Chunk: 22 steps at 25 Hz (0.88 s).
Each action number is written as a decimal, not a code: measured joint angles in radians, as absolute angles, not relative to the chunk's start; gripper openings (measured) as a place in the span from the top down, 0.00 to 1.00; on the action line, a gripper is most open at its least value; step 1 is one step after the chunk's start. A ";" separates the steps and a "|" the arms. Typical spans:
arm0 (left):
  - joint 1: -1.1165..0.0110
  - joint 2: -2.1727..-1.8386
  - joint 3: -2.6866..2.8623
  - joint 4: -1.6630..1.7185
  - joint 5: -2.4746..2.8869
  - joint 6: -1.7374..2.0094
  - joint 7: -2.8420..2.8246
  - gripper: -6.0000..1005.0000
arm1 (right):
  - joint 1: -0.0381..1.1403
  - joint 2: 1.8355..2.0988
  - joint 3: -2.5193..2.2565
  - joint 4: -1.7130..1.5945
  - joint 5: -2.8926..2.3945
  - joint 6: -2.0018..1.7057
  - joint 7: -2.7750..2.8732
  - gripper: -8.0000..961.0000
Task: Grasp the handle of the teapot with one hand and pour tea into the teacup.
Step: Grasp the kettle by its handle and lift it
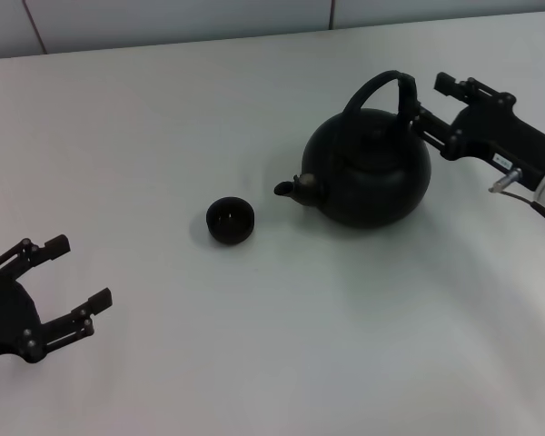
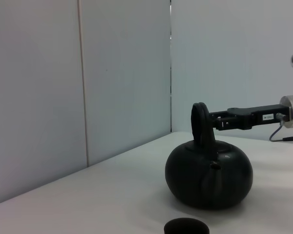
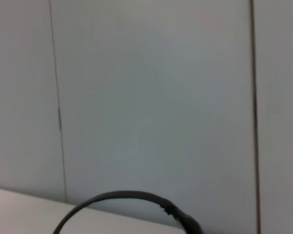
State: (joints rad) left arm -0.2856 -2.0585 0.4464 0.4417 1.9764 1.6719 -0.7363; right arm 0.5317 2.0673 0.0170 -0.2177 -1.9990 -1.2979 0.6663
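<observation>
The big black teapot [image 1: 371,168] sits on the white table [image 1: 254,345], a bit right of the middle. Its short spout points toward the robot's left. The tall handle [image 1: 379,93] loops up over the lid.

The tiny black teacup [image 1: 230,220] stands on the table just left of the spout, near it but not touching.

The right gripper [image 1: 433,102] is at the handle's right side, w/ its arm reaching in from the right edge. One finger sits at the handle's right side and one clear to the right of it, so the fingers look spread w/ the handle close to them. Cannot tell if they touch it yet. The teapot rests flat on the table.

The left gripper [image 1: 74,274] waits low at the left, near the table's front, well apart from the cup and pot. Its two fingers are spread wide and hold nothing.
</observation>
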 joint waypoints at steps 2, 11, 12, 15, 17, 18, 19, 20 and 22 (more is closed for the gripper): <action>-0.285 -2.059 0.446 0.442 1.973 1.672 -0.736 0.15 | 0.544 2.067 0.010 -0.218 -1.999 -1.278 0.667 0.38; -0.285 -2.061 0.446 0.437 1.959 1.672 -0.736 0.16 | 0.564 2.071 -0.014 -0.217 -2.001 -1.235 0.680 0.39; -0.286 -2.061 0.446 0.435 1.956 1.672 -0.736 0.16 | 0.564 2.071 -0.014 -0.218 -2.002 -1.234 0.680 0.39; -0.287 -2.061 0.446 0.431 1.952 1.671 -0.736 0.16 | 0.562 2.072 -0.023 -0.218 -2.002 -1.232 0.675 0.40; -0.287 -2.061 0.446 0.431 1.951 1.671 -0.736 0.16 | 0.562 2.072 -0.025 -0.218 -2.002 -1.231 0.675 0.48; -0.288 -2.061 0.446 0.431 1.950 1.671 -0.736 0.16 | 0.563 2.072 -0.025 -0.218 -2.002 -1.230 0.675 0.52; -0.289 -2.061 0.446 0.431 1.950 1.671 -0.736 0.16 | 0.565 2.072 -0.025 -0.218 -2.002 -1.230 0.675 0.57; -0.289 -2.061 0.446 0.431 1.949 1.671 -0.736 0.16 | 0.569 2.072 -0.025 -0.218 -2.002 -1.227 0.674 0.61; -0.290 -2.061 0.446 0.431 1.949 1.671 -0.736 0.16 | 0.571 2.072 -0.025 -0.218 -2.002 -1.225 0.674 0.69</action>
